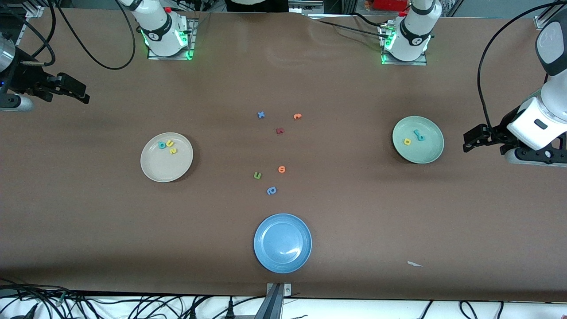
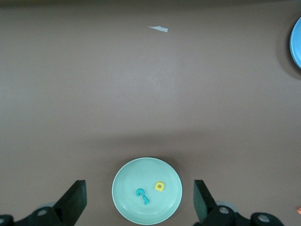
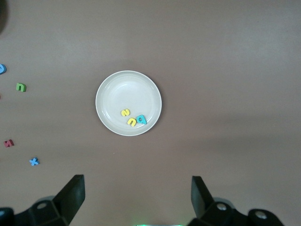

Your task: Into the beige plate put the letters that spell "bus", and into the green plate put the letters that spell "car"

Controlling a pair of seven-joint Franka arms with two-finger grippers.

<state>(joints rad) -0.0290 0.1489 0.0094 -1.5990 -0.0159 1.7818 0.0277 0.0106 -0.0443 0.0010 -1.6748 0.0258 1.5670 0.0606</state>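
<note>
The beige plate [image 1: 164,170] [image 3: 124,89] lies toward the right arm's end and holds the teal "b" [image 1: 162,145] [image 3: 141,119], yellow "u" [image 1: 170,142] [image 3: 132,121] and yellow "s" [image 1: 173,151] [image 3: 125,113]. The green plate [image 1: 425,153] [image 2: 136,172] lies toward the left arm's end. In it are the yellow "a" [image 1: 407,141] [image 2: 160,187], teal "c" [image 1: 421,138] [image 2: 140,192] and teal "r" [image 1: 416,132] [image 2: 146,201]. My right gripper [image 1: 84,95] [image 3: 136,181] hangs open and empty over bare table at its end. My left gripper [image 1: 467,141] [image 2: 138,186] is open and empty beside the green plate.
A blue plate [image 1: 282,243] sits mid-table, nearest the front camera. Several loose letters lie between the plates: blue x [image 1: 261,115], orange [image 1: 297,116], dark red [image 1: 279,130], orange [image 1: 281,169], green [image 1: 257,176], blue rounded [image 1: 271,191]. A white scrap [image 1: 414,264] lies near the front edge.
</note>
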